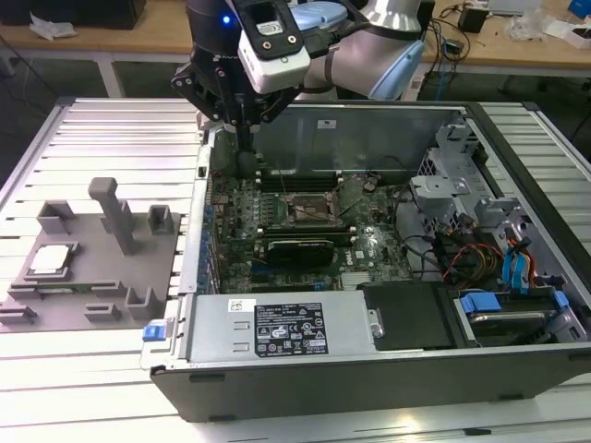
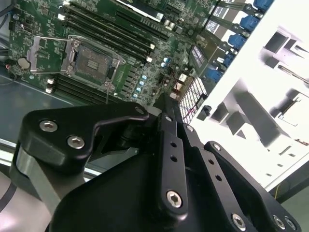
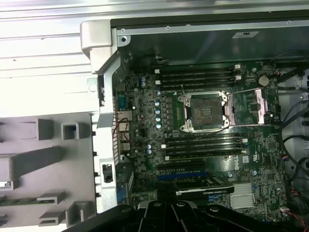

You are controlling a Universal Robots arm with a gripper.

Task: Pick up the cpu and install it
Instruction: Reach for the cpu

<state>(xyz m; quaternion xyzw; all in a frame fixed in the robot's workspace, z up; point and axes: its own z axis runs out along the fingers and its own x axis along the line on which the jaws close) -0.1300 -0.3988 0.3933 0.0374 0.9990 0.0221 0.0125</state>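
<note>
Silver-white ribbed metal table (image 1: 102, 129) carries open grey computer case (image 1: 388, 374) and grey plastic fixture tray (image 1: 92, 272) | small square silvery cpu (image 1: 51, 260) lies on tray, exterior view's left, well apart from gripper | black gripper (image 1: 246, 138) above case's edge, fingers pressed together, empty | light wooden benches (image 1: 526, 51) with cables behind

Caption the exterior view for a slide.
Gripper hovers over the case edge; cpu sits in the tray, socket empty.

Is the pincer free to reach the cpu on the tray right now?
Probably yes: the cpu lies uncovered on the grey tray, outside the case, with nothing above it; the pincer hangs over the case's edge.
</note>
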